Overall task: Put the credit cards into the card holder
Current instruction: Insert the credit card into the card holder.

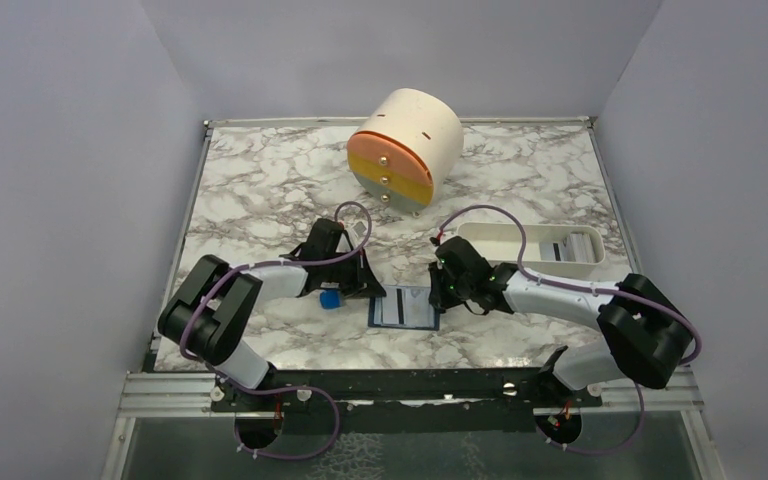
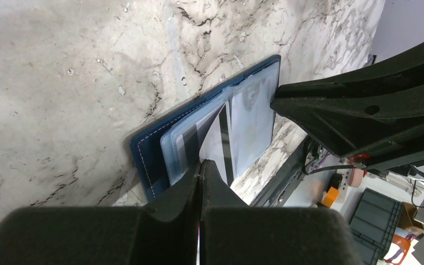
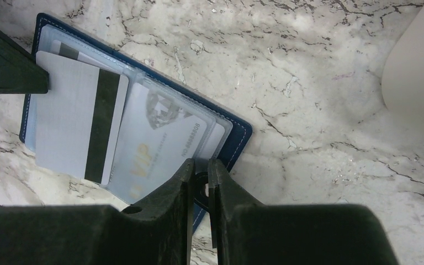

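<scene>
Count on the bench (image 1: 260, 170): one card holder (image 1: 405, 308). Credit cards (image 2: 210, 146): at least three, among them a striped card (image 3: 80, 127) and a lettered card (image 3: 154, 146). The edge of a possible further one shows at 12 o'clock of the striped card, mostly hidden. One blue block (image 1: 330, 299). One white tray (image 1: 530, 250). One round drawer unit (image 1: 420, 125), three drawer fronts. Two tools: left tool (image 2: 201, 164), right tool (image 3: 200, 164).

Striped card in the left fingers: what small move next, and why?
Probably nudge the striped card under a clear pocket's lip: the left fingers hold it atop the open card holder, not inserted, while the right fingers seem to pin the holder's edge.
</scene>
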